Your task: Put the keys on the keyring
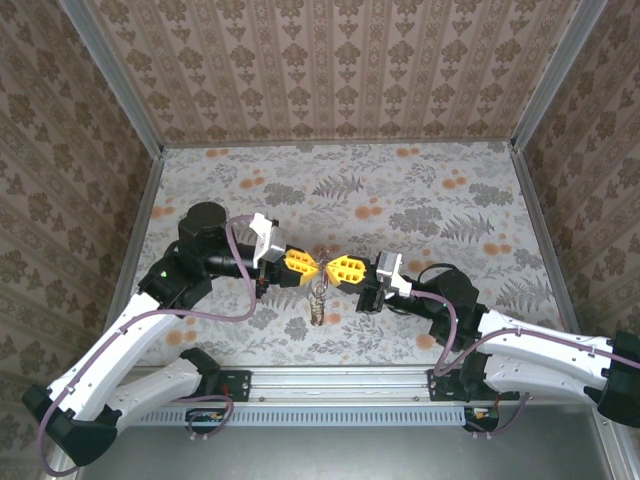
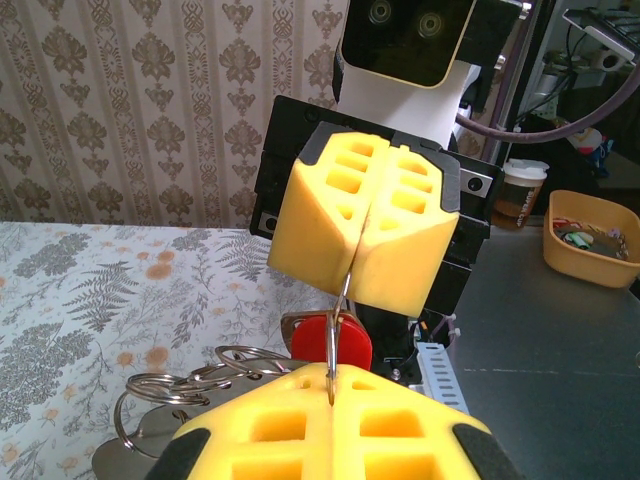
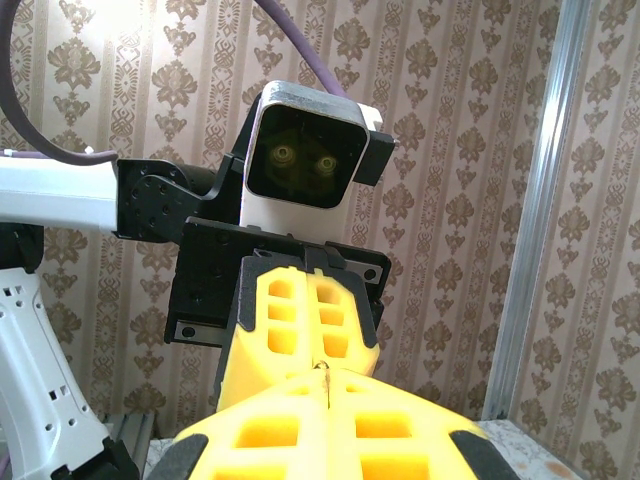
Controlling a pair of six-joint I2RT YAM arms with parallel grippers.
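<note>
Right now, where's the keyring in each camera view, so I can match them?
Top external: keyring at centre, between the left gripper and right gripper.
Left wrist: keyring wire mid-frame, running from the left gripper to the right gripper.
Right wrist: keyring tip low centre, at the near seam.
Shared landmark: yellow grippers meeting tip to tip.

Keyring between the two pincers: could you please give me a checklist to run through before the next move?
1. Left pincer shut on the keyring: ok.
2. Right pincer shut on the same keyring: ok.
3. Pincers tip to tip, in line: ok.
4. Red key already threaded on the keyring: cannot tell, it sits right behind the wire.
5. Keyring's split pried open: cannot tell, too thin to see.
6. Bunch below the pincers clear of the table: cannot tell.
</note>
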